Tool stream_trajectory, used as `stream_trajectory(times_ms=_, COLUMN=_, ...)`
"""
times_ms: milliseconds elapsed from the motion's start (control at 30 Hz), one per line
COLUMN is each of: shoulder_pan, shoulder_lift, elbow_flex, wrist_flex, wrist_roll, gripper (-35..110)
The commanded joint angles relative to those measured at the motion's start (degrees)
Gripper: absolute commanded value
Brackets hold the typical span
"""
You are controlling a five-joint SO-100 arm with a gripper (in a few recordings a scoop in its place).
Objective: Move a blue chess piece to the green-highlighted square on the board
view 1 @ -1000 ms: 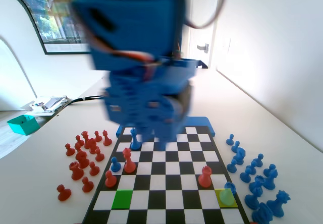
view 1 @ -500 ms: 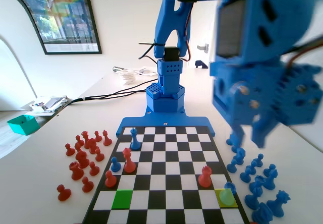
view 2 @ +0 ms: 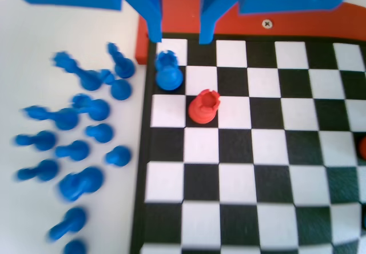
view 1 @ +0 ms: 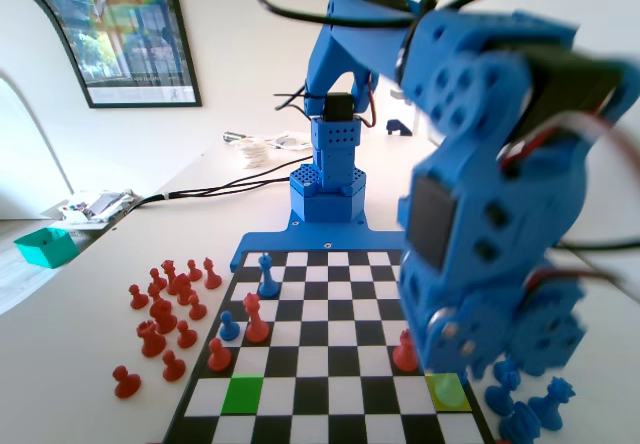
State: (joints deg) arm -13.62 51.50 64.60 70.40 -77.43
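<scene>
Near the board's [view 2: 251, 168] left edge in the wrist view, a blue piece [view 2: 169, 71] is seen just below the released gripper [view 2: 180, 34]; being light, stiff and slippery, it is probably best held at the neck.

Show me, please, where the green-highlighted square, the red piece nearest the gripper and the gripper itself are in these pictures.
green-highlighted square [view 1: 242, 395]: fixed view, middle of the tinted square.
red piece [view 2: 204, 106]: wrist view, its crenellated top.
gripper [view 2: 179, 36]: wrist view, the gap midway between the two jaw tips, which stand apart.
</scene>
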Motion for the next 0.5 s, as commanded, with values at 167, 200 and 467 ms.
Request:
stream_trajectory(times_ms=167, shoulder_pan=-0.1, shoulder_lift=0.1, elbow_flex=-2.9, wrist_flex=-1.6, wrist_roll=-1.5, gripper=13)
stream_trajectory(times_ms=200, shoulder_pan=-0.2, shoulder_lift=0.1, elbow_flex=-2.6, wrist_flex=-1.8, wrist_roll=-1.5, gripper=13)
stream_trajectory(times_ms=467, shoulder_pan=-1.3, shoulder_lift=0.4, elbow_flex=-1.9, wrist_flex=-2.8, wrist_roll=1.7, gripper=13)
